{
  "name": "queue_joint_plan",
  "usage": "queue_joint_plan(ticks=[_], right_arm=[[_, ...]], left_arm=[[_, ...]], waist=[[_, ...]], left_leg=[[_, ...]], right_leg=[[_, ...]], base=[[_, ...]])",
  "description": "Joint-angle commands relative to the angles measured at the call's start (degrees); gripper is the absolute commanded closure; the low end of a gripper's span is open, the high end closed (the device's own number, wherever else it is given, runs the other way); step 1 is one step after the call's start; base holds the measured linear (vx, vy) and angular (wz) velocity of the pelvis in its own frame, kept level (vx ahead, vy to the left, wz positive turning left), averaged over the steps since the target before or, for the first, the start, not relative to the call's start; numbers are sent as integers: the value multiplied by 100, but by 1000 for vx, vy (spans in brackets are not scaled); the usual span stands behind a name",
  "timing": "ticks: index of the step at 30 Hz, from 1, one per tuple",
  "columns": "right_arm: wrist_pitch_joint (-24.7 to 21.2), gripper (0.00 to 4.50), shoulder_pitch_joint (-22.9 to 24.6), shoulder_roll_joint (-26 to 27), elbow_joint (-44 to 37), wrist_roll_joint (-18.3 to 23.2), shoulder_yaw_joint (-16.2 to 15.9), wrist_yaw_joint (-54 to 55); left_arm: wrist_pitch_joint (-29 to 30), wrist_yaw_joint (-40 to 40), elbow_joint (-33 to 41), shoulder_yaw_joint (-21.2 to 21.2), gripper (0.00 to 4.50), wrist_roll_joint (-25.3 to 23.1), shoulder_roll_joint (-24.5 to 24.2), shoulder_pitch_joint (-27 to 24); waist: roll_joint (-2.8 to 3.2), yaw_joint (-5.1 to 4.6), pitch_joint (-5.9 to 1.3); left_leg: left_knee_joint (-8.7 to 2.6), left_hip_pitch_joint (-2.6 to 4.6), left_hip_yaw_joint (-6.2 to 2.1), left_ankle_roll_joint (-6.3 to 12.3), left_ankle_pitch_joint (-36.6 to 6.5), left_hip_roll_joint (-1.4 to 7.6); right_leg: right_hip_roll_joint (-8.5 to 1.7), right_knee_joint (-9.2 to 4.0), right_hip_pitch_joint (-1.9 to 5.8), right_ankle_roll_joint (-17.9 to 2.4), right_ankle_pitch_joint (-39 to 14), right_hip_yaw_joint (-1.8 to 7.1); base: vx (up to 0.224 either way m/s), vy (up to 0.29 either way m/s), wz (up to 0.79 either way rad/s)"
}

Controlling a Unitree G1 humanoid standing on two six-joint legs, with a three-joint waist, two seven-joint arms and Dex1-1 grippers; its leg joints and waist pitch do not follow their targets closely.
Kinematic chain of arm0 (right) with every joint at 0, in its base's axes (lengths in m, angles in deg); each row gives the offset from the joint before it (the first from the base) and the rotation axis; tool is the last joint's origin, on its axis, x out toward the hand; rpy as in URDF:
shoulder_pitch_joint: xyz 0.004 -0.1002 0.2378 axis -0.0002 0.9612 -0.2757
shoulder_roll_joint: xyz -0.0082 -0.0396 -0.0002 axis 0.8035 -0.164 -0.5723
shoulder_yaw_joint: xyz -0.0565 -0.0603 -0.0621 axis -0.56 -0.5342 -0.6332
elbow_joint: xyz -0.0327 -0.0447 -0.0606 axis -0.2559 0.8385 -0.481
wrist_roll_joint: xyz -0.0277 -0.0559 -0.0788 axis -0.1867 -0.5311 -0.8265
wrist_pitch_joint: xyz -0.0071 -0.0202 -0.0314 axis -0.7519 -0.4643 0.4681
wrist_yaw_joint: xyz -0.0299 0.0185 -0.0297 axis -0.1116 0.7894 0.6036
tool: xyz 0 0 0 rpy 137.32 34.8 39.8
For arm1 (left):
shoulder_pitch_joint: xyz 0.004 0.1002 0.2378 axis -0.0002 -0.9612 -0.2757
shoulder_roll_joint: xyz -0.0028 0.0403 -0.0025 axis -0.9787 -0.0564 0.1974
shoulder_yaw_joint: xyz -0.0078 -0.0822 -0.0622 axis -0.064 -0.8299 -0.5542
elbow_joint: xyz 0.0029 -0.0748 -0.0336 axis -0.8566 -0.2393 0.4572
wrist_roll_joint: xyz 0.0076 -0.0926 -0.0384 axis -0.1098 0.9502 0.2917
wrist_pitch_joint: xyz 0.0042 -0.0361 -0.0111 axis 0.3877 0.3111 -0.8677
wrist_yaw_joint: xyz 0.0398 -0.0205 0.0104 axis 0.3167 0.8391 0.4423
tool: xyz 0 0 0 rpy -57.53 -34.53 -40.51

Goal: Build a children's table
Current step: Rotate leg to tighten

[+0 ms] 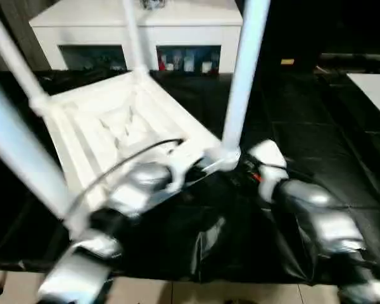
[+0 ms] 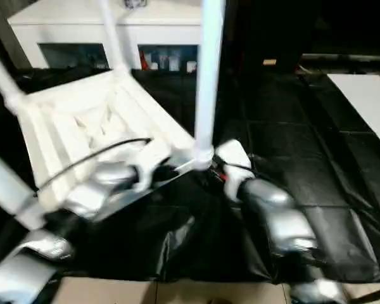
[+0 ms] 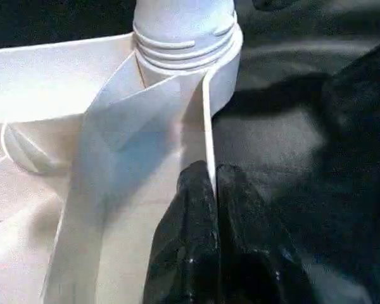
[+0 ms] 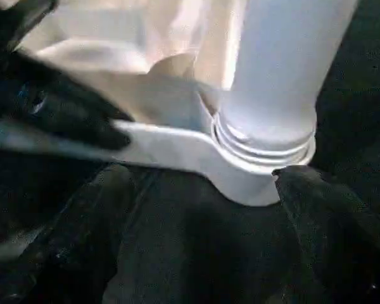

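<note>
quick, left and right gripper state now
left gripper: shut on the table top's rim, beside the corner leg.
right gripper: open around the base of that leg, holding nothing.

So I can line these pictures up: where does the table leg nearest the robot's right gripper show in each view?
Left eye: the leg rises right of centre.
Right eye: it stands at centre.
Left wrist: its threaded base sits at the top.
Right wrist: it fills the upper right.
Shared landmark: the corner socket that it enters.
</note>
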Motion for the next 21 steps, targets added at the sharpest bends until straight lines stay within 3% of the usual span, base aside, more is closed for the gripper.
queue_joint_plan(ticks=[1,3,5,6,11,18,21], right_arm=[[194,52,35,-130,-191,57,-44,-345],[225,52,46,-296,-214,66,2,-519],[206,52,35,-350,-221,90,14,-590],[170,52,19,-408,-242,131,-15,-667],[176,52,-8,-472,-261,149,-134,-827],[197,52,137,-606,-348,168,-317,-1314],[202,52,159,-660,-350,173,-320,-1366]], left_arm=[[-171,-604,212,255,450,192,-118,-267],[-131,-1123,578,386,450,345,-332,-416],[-79,-1359,763,438,450,422,-431,-480],[-9,-1598,967,484,450,451,-533,-550],[101,-1847,1217,512,450,465,-639,-638],[186,-1850,1345,470,450,466,-730,-690],[225,-1874,1393,456,450,458,-746,-708]], waist=[[-106,67,-343],[-110,92,-317],[-70,119,-304],[-72,126,-297],[-62,174,-309],[-96,242,-332],[-98,233,-334]], left_leg=[[-342,14,17,670,-1059,140],[-366,51,23,561,-1287,157],[-395,102,17,373,-1514,179],[-401,138,36,318,-1603,187],[-419,119,43,229,-1583,186],[-366,80,62,400,-1101,165],[-356,83,65,417,-1114,162]], right_leg=[[-231,-311,358,-1562,-782,138],[-222,-355,319,-1498,-1258,142],[-208,-375,276,-1411,-1565,155],[-187,-378,235,-1427,-1483,170],[-185,-324,263,-1375,-1254,185],[-204,-267,313,-1429,-754,188],[-206,-275,312,-1430,-830,185]], base=[[0,0,0],[0,0,0],[0,0,0],[0,0,0],[0,0,0],[0,0,0],[0,0,0]])
